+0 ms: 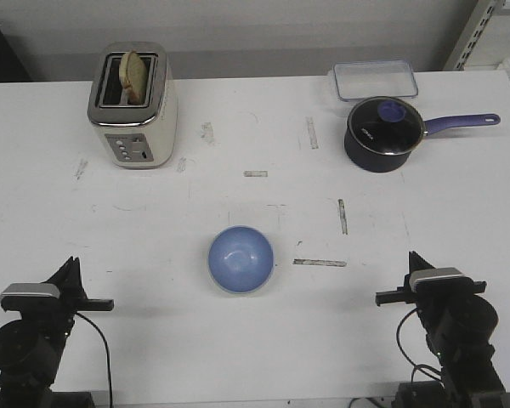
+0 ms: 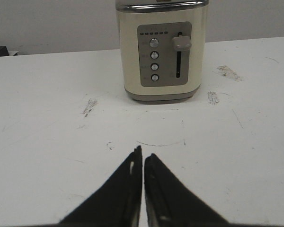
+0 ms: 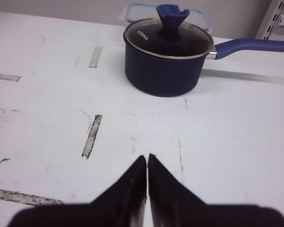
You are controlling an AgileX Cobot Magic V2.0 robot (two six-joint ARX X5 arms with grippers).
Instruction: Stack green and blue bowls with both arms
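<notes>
The blue bowl [image 1: 240,257] sits upright on the white table [image 1: 255,340], near the front centre. A thin pale greenish rim [image 1: 238,291] shows along its near edge, as if the green bowl lies under it; no separate green bowl is in view. My left gripper [image 1: 72,263] is shut and empty at the front left, well left of the bowl; in the left wrist view [image 2: 143,153] its tips meet over bare table. My right gripper [image 1: 413,257] is shut and empty at the front right, well right of the bowl; it also shows in the right wrist view [image 3: 147,157].
A cream toaster [image 1: 133,106] with a slice of bread stands at the back left, and it also shows in the left wrist view [image 2: 161,52]. A navy saucepan with a lid and purple handle [image 1: 384,134] stands at the back right, a clear lidded box [image 1: 376,81] behind it. Tape marks dot the table.
</notes>
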